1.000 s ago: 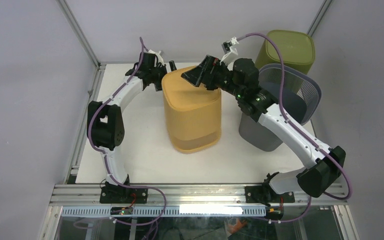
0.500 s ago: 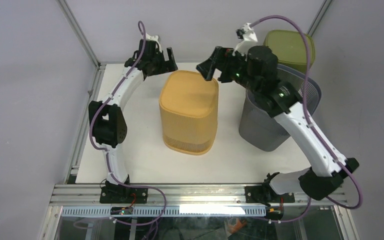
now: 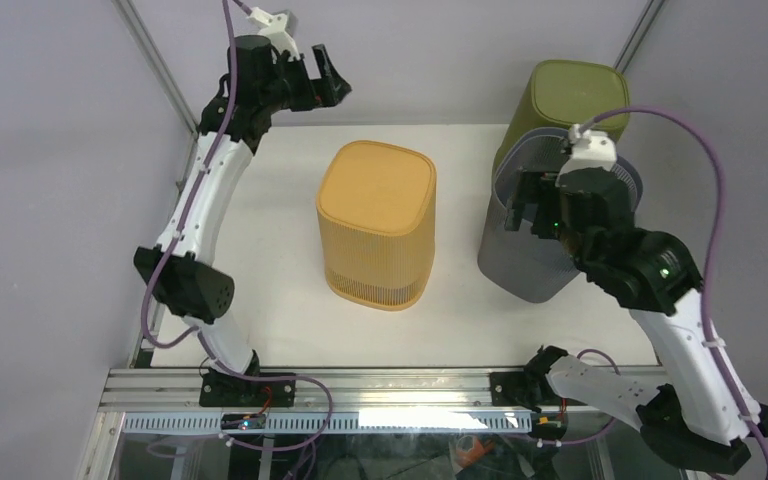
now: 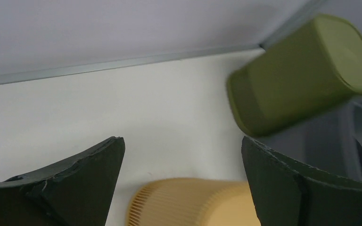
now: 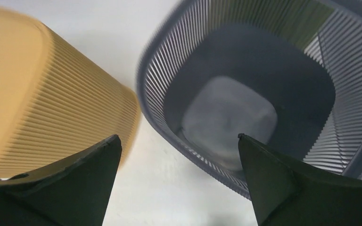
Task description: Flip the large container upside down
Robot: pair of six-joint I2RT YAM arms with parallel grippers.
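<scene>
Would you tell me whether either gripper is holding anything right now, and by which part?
Nothing is held. The left gripper and right gripper are both open and empty, away from the yellow bin.

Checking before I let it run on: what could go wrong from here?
1. The open right pincer hovers over the grey basket's mouth. If it drops or swings, a finger could catch the rim and tip the basket into the green bin close behind.
2. The yellow bin stands base up with only a narrow gap to the basket. A shoved basket, or the right arm sweeping across, might knock it.
</scene>
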